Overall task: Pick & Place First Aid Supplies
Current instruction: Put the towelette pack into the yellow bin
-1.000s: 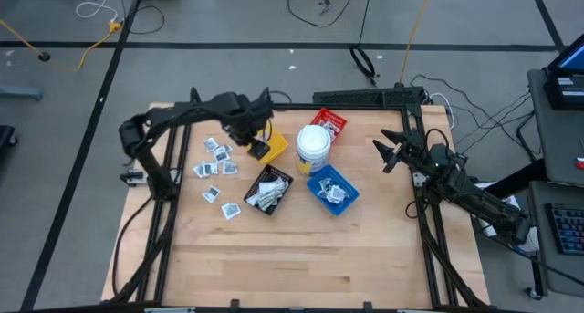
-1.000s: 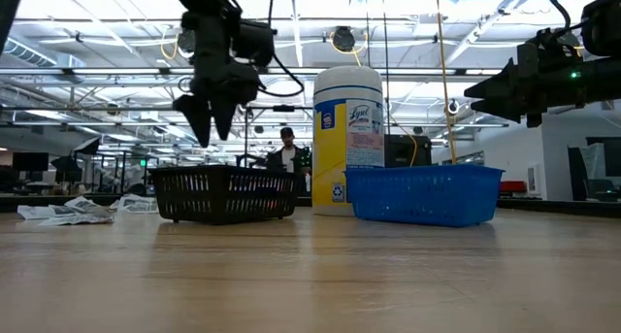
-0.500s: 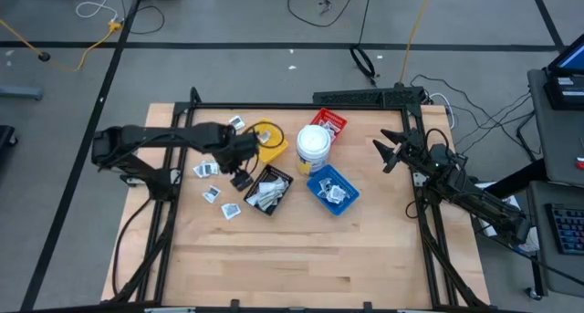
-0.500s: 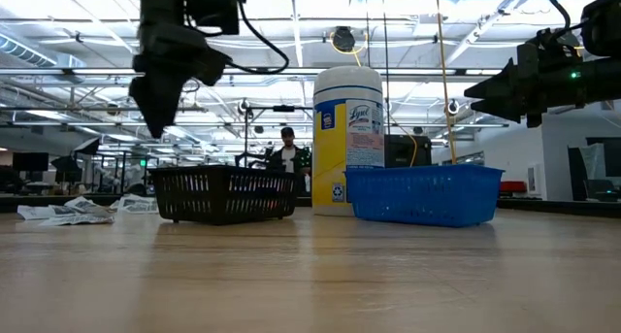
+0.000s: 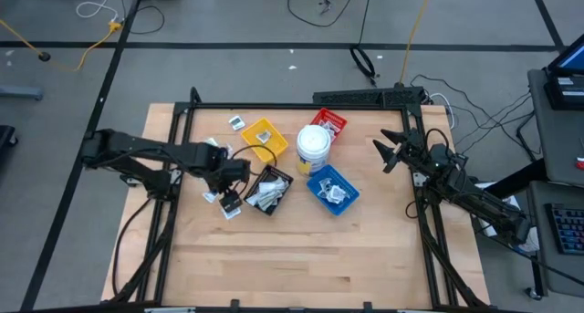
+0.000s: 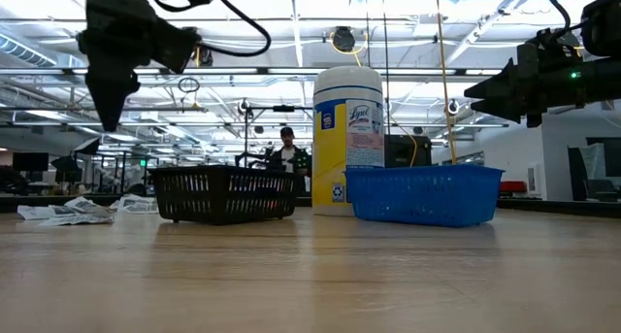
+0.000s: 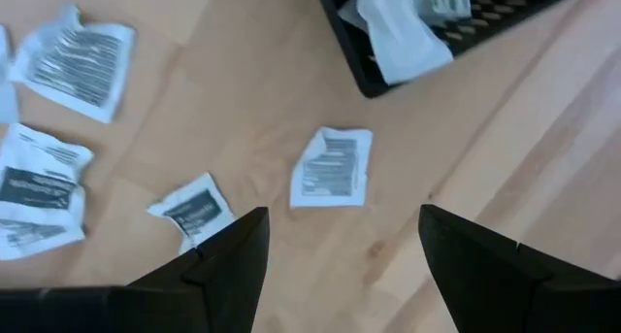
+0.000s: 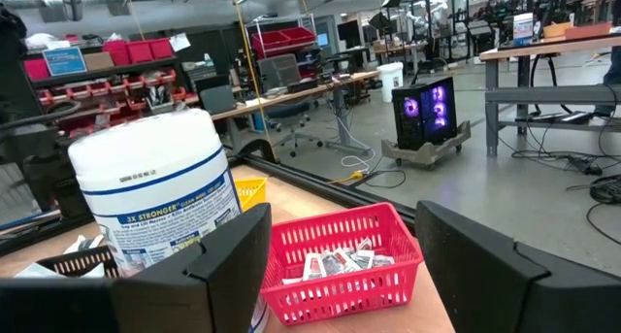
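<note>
Several small white printed packets lie flat on the wood left of the black tray. In the left wrist view one packet lies right below my left gripper, and another packet lies beside one finger. The left gripper hangs open above them, pointing down and touching nothing; it sits high in the low view. The black tray holds pale wrapped strips. My right gripper waits open in the air near the table's right edge.
The yellow tray, red tray, blue tray with packets and the white tub stand around the table's middle. One packet lies near the far edge. Bare wood stretches along the near half.
My left gripper has swung from above the yellow tray toward the table's near edge and somewhat left, past the black tray's left side, and now hangs over the loose packets. Nothing on the table has moved.
</note>
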Robot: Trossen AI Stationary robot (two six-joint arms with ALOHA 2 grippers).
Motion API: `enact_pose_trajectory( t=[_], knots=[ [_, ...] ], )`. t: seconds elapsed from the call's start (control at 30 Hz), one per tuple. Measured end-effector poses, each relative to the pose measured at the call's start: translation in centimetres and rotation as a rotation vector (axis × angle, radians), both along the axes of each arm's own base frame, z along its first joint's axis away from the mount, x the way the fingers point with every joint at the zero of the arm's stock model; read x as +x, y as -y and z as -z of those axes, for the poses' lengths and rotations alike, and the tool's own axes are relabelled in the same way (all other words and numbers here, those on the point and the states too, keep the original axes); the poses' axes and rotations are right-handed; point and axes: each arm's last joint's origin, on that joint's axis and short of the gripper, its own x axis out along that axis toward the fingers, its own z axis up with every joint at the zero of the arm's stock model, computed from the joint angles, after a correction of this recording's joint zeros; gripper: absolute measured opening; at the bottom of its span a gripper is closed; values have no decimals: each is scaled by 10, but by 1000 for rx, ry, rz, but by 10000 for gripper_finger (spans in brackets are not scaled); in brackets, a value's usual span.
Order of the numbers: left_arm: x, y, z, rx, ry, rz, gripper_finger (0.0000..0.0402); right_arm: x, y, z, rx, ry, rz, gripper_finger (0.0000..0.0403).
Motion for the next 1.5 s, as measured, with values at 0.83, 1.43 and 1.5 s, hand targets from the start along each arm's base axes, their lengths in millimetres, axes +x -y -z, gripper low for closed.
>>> enact_pose_trajectory(
  t=[0.83,1.43,1.5],
  knots=[
    [-2,37,81,69,-35,20,271,0,0,0,-1,1,0,254],
    [-6,46,102,78,-39,54,231,0,0,-1,-5,7,0,254],
    [-7,46,102,77,-39,55,195,0,0,-1,-8,12,0,254]
  ],
)
